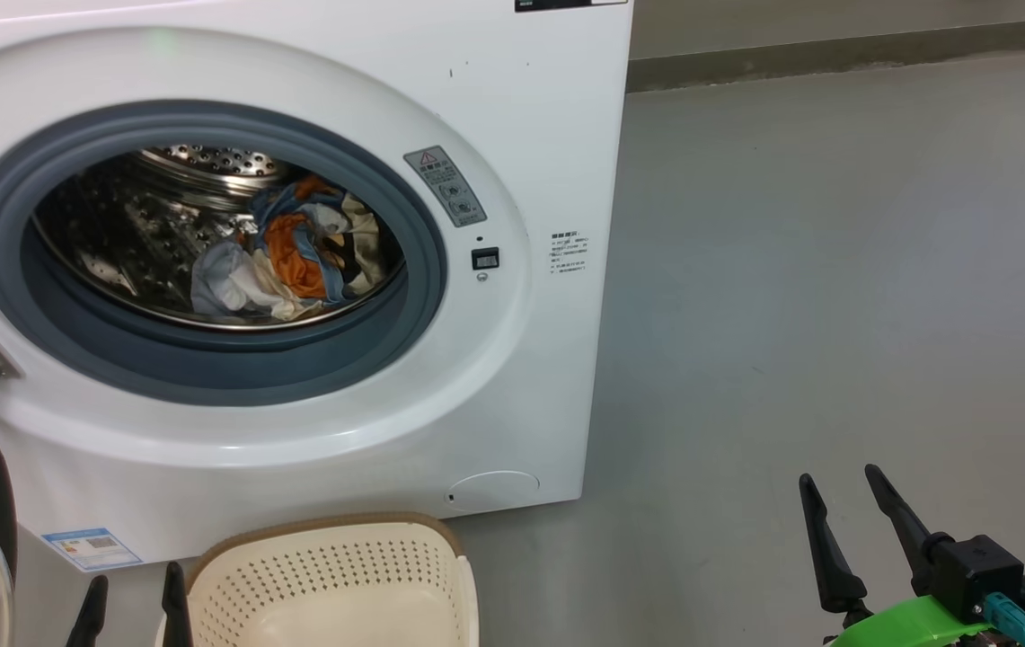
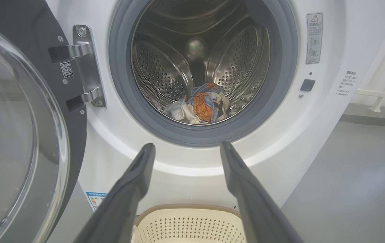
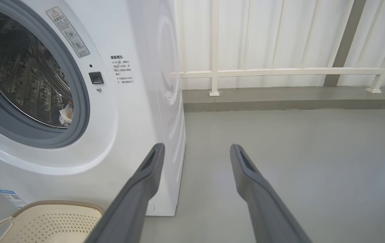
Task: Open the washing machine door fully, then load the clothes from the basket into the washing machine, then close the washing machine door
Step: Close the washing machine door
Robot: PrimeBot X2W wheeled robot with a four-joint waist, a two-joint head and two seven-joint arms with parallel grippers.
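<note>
We see the clothes at the bottom of the drum and the door swung open. Our left gripper and right gripper gape wide, holding nothing.

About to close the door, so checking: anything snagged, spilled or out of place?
Nothing stands out. The clothes lie inside the drum, none draped over the grey seal; the basket stands upright before the machine; the door hangs open at the left.
</note>
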